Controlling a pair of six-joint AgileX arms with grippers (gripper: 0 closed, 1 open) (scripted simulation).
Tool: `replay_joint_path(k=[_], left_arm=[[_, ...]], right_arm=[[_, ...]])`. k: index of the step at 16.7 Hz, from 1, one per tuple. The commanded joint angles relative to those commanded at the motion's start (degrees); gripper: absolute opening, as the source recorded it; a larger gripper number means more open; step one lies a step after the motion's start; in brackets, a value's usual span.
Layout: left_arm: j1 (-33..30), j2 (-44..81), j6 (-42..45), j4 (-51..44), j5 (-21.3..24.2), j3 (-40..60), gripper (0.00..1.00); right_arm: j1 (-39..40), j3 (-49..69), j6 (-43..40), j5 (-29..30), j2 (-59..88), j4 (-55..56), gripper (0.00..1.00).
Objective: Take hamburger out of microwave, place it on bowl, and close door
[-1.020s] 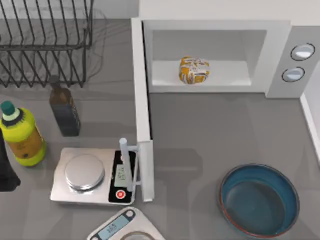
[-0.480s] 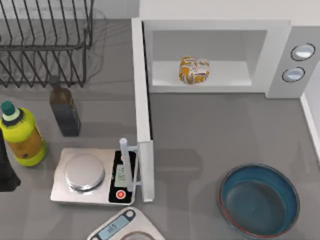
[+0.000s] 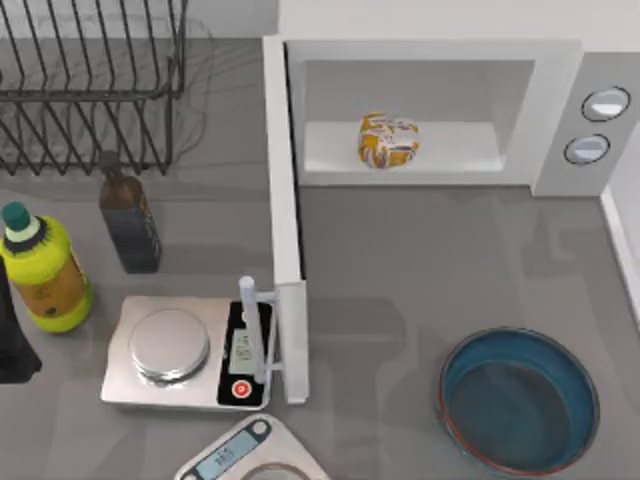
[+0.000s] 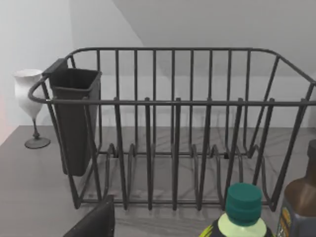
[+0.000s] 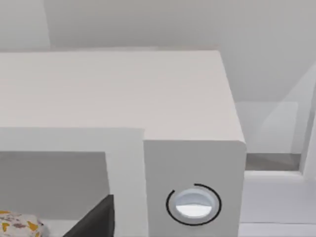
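Observation:
The white microwave [image 3: 555, 110] stands at the back of the table with its cavity open. The hamburger [image 3: 388, 140], in a white and orange wrapper, lies on the cavity floor and also peeks into the right wrist view [image 5: 17, 223]. The door [image 3: 284, 220] swings out toward the table's front, and its bar handle [image 3: 250, 325] hangs over a scale. The teal bowl [image 3: 518, 400] sits empty at the front right. My left arm [image 3: 12, 345] is parked at the table's left edge. A dark part of my left gripper [image 4: 94, 222] faces the dish rack. A dark part of my right gripper [image 5: 94, 219] faces the microwave's knob [image 5: 193, 203].
A black wire dish rack [image 3: 90, 90] fills the back left, with a dark bottle [image 3: 130, 225] and a yellow green-capped bottle [image 3: 42, 270] in front of it. A scale with a silver pan [image 3: 170, 345] sits beside the door; another scale [image 3: 245, 455] lies at the front. A white wine glass [image 4: 30, 106] stands beside the rack.

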Motion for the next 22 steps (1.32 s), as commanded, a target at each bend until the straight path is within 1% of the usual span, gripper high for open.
replay_joint_path(k=[9, 14, 18, 22], left_arm=[[0.0, 0.0, 0.0, 0.0, 0.0, 0.0, 1.00], [0.0, 0.0, 0.0, 0.0, 0.0, 0.0, 1.00], [0.0, 0.0, 0.0, 0.0, 0.0, 0.0, 1.00], [0.0, 0.0, 0.0, 0.0, 0.0, 0.0, 1.00]], right_arm=[[13.8, 28.4, 6.2, 14.0, 55.9, 18.4, 1.00], [19.7, 41.6, 9.4, 20.9, 81.9, 25.9, 1.00], [22.4, 48.3, 11.1, 24.6, 95.4, 29.0, 1.00], [23.1, 50.4, 11.7, 25.8, 99.8, 29.8, 1.00]])
